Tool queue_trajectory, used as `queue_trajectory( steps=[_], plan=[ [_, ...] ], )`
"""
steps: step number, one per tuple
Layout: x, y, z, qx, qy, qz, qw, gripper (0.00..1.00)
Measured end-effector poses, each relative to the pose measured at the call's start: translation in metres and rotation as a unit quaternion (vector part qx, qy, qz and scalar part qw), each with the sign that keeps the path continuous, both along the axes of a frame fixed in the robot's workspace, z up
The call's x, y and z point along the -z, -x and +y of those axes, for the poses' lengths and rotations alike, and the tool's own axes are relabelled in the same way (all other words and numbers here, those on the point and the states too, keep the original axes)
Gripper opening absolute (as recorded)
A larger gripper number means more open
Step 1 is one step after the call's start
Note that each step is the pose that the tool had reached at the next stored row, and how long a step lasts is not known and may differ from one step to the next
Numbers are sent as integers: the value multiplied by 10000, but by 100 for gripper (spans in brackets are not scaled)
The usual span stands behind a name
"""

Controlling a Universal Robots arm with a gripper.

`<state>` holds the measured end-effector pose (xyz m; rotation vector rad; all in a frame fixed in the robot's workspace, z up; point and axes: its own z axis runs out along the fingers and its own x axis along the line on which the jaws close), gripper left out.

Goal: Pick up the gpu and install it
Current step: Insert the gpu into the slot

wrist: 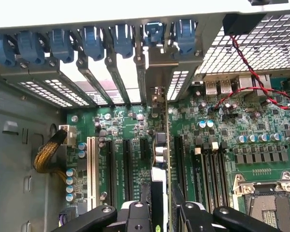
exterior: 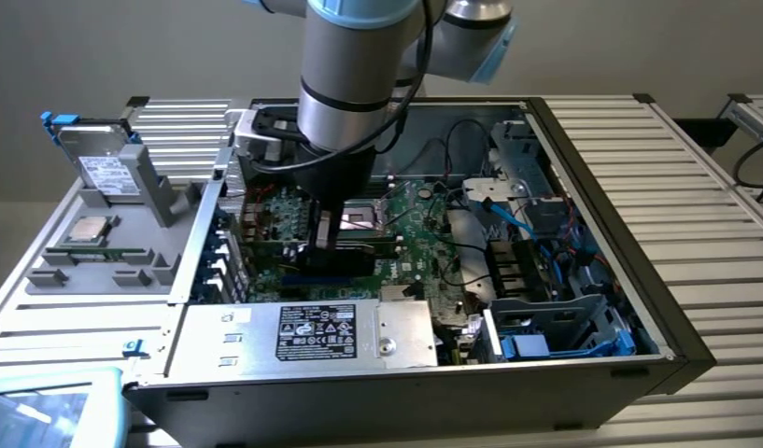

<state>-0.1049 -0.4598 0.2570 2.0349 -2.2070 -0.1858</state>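
The hand [wrist: 160, 212] clenches the gpu [wrist: 166, 145] (a small flat green-and-black card) on its edge, upright over the slots of the large green motherboard [wrist: 121, 125]. The card's bracket end is at the rear wall of the open dark computer case [exterior: 630, 247] — probably to line it up with a slot.

grey wall [exterior: 94, 47], slatted metal table [exterior: 693, 187]

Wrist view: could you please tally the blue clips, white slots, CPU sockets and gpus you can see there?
blue clips: 7
white slot: 1
CPU socket: 1
gpu: 1
Total: 10
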Motion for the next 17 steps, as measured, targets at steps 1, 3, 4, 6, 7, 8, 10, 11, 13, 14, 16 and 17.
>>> queue_trajectory(
  steps=[1,3,4,6,7,8,10,11,13,14,16,17],
  plan=[
    [0,3,1,0,0,-1,10000,27],
    [0,8,2,-1,2,0,10000,27],
    [1,8,3,-2,3,0,10000,27],
    [-6,9,7,-1,8,1,10000,27],
    [-12,9,7,-2,8,0,10000,27],
    [-15,10,8,-2,9,0,10000,27],
    [-15,12,13,-1,8,-1,10000,27],
    [-15,14,15,-1,9,-1,10000,27],
    [-16,17,15,-2,10,0,10000,27],
    [-16,19,15,-3,12,0,10000,27],
    [-16,22,15,-5,16,0,10000,27],
    [-16,26,16,-6,17,-1,10000,27]
  ],
)
